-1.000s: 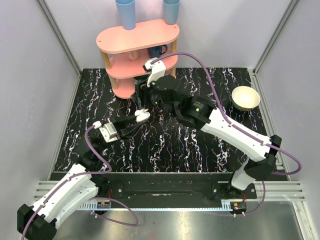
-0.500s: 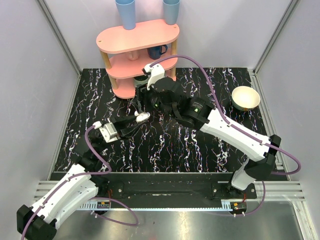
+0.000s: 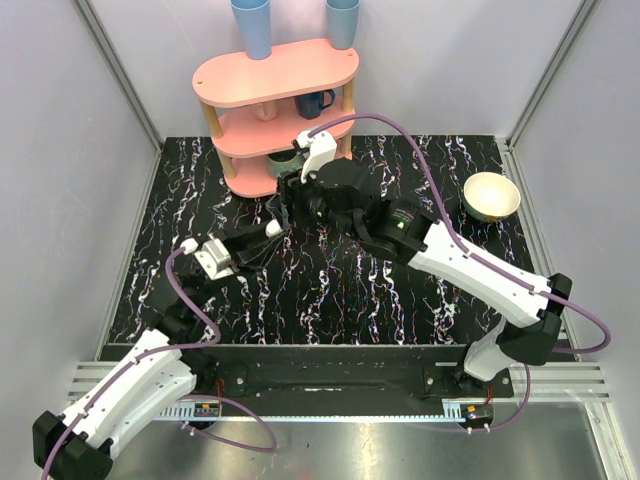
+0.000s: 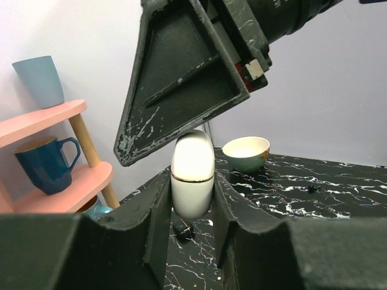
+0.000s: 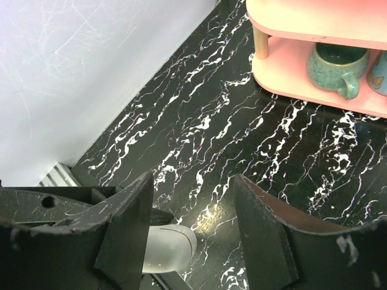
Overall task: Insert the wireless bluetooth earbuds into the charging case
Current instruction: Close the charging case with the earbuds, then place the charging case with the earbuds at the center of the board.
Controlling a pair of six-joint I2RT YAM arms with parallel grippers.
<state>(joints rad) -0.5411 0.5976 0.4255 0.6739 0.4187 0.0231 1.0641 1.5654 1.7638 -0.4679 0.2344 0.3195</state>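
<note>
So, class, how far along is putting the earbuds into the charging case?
Done: the left end effector is shut on the white charging case, holding it upright. In hand: the right end effector hangs open just above it. Left: the case looks closed at its gold seam, and no earbuds show, so apparently no insertions remain.

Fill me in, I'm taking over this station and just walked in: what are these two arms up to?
The left gripper is shut on a white charging case, whose lid looks closed. The right gripper hangs just above the case with its jaws open and nothing between them. Nothing is going into the case at this moment.
</note>
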